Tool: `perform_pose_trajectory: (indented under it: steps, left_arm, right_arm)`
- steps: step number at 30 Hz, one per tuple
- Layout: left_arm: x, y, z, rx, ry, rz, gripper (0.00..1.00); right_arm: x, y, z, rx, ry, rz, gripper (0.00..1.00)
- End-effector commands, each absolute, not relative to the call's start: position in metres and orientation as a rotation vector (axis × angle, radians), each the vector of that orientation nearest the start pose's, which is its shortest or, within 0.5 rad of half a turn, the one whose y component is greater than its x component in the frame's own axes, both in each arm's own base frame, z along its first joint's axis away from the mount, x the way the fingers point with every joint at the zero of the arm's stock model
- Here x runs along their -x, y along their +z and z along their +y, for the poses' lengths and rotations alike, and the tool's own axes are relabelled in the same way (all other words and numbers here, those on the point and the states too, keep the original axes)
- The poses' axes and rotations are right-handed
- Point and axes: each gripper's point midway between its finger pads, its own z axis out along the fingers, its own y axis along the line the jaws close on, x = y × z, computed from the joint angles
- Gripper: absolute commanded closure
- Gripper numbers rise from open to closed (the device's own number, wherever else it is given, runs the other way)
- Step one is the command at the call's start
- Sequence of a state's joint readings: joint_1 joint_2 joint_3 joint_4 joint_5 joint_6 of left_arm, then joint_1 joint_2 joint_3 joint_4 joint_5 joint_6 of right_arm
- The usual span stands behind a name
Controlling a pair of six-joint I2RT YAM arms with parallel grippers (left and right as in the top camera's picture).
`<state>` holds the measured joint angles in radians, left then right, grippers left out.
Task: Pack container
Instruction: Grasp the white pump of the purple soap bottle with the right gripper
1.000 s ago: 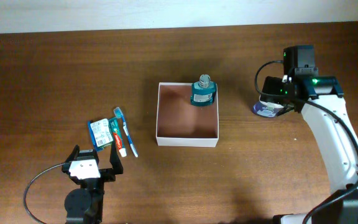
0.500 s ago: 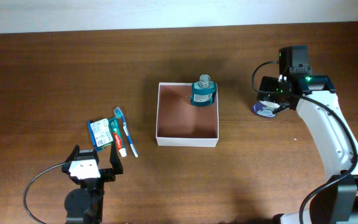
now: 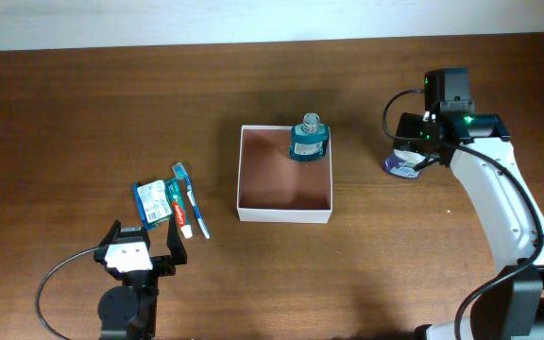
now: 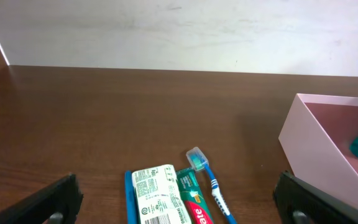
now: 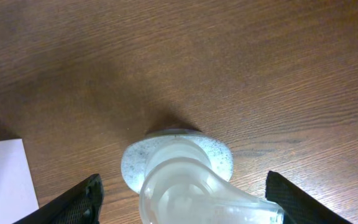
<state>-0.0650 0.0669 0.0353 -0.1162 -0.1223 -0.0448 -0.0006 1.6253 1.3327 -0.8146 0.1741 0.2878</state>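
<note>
Overhead view: the container (image 3: 284, 213), a square shallow box with thin white walls and a reddish-brown floor, was located at the middle of the dark brown wooden table (image 3: 83, 104). A teal bottle with a clear cap (image 3: 309, 140) was seated upright in the container's far right corner.

The right gripper (image 3: 410, 156) was positioned between the container and the right edge of the table, over a small translucent plastic bottle (image 3: 402, 163) with purple and white markings. In the right wrist view, the fingers (image 5: 73, 202) were spread wide on either side of this bottle, with a clear gap only at the left finger; nothing was gripped.

The left gripper (image 3: 143, 238) was positioned toward the near left corner, its jaws fully parted and empty. Just beyond it, three items were laid side by side on the table: a blue-and-white flat packet (image 3: 152, 202), a red-and-green toothpaste tube (image 3: 179, 210) and a blue toothbrush (image 3: 194, 206). All three were well apart from the container.
</note>
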Motion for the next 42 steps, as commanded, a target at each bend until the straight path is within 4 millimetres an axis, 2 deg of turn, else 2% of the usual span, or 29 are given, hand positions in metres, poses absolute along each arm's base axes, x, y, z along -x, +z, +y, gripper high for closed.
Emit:
perform_pose_trajectory:
  steps: [1, 16, 18, 32, 36, 42]
  left_arm:
    - [-0.246, 0.147, 0.004, 0.056, 0.030, 1.715, 0.01]
    - [-0.246, 0.147, 0.004, 0.056, 0.030, 1.715, 0.01]
    - [-0.246, 0.147, 0.004, 0.056, 0.030, 1.715, 0.01]
    - [-0.246, 0.147, 0.004, 0.056, 0.030, 1.715, 0.01]
    - [-0.246, 0.147, 0.004, 0.056, 0.030, 1.715, 0.01]
    - [-0.246, 0.146, 0.004, 0.056, 0.030, 1.715, 0.00]
  right_arm:
    - [-0.391, 0.143, -0.040, -0.465, -0.199, 2.626, 0.27]
    - [-0.389, 0.143, -0.046, -0.453, -0.249, 2.626, 0.39]
    - [-0.389, 0.144, -0.046, -0.439, -0.253, 2.629, 0.44]
    - [-0.395, 0.148, -0.045, -0.423, -0.247, 2.600, 0.49]
    - [-0.398, 0.162, -0.045, -0.406, -0.242, 2.565, 0.49]
    - [-0.395, 0.200, -0.043, -0.401, -0.202, 2.470, 0.49]
